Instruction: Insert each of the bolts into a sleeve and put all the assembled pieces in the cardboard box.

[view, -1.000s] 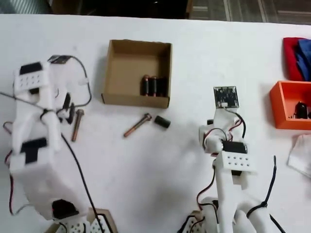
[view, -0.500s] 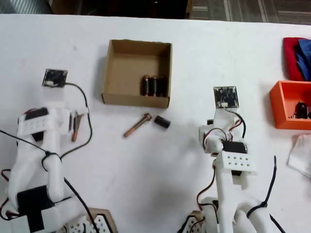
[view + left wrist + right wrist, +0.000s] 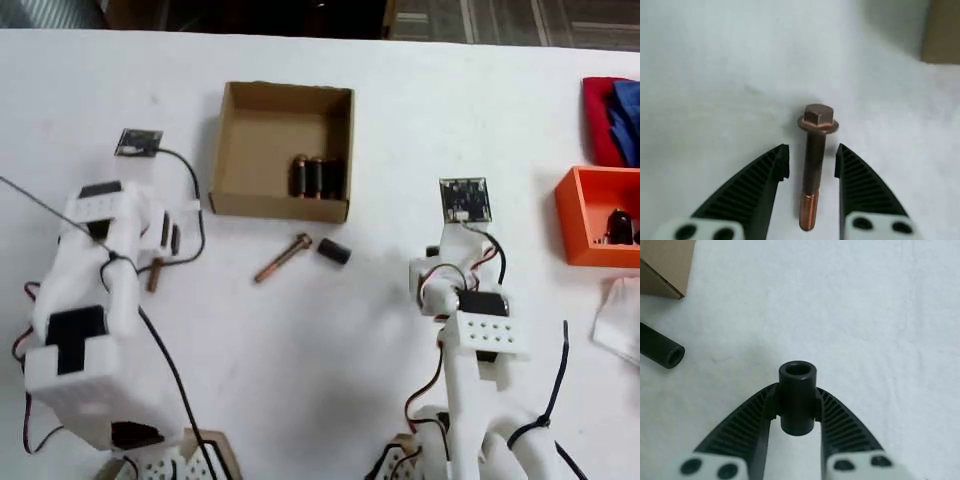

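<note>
- The left gripper stands spread astride a copper bolt lying on the white table, touching neither side of the shank.
- The right gripper pinches a black sleeve by its middle.
- The bolt looks rigid, smooth and apt to roll; mid-shank, below the flanged head, seems the surest hold.
- A second bolt and loose sleeve lie near the cardboard box.

Robotics lab, white table (orange bin)
</note>
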Tool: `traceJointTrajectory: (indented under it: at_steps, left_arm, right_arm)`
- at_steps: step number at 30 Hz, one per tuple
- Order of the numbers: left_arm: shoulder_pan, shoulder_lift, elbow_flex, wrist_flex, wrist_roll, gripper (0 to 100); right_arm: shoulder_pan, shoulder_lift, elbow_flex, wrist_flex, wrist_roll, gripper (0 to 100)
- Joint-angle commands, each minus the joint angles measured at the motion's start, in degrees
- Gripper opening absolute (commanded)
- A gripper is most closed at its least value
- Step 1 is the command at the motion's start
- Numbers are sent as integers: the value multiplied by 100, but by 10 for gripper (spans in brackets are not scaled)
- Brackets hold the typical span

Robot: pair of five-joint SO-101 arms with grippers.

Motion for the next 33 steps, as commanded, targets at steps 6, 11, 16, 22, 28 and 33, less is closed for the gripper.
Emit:
traceJointTrajectory:
  at_steps: [6,11,16,22,28,33]
  left_arm:
    - [79,466,-699,35,0,169]
    - [141,475,-725,35,-9,169]
    - [158,484,-725,-9,-9,119]
    - [167,484,-725,-9,-290,92]
    - [167,484,-725,-9,-316,130]
    - [176,466,-716,35,-325,65]
  right_arm:
    - [31,-251,-53,-75,35,21]
    - [31,-251,-53,-75,35,21]
    - [31,-251,-53,-75,35,21]
    - [57,-251,-53,-66,35,21]
    - [57,-259,-79,119,44,21]
    - [57,-356,-70,127,44,21]
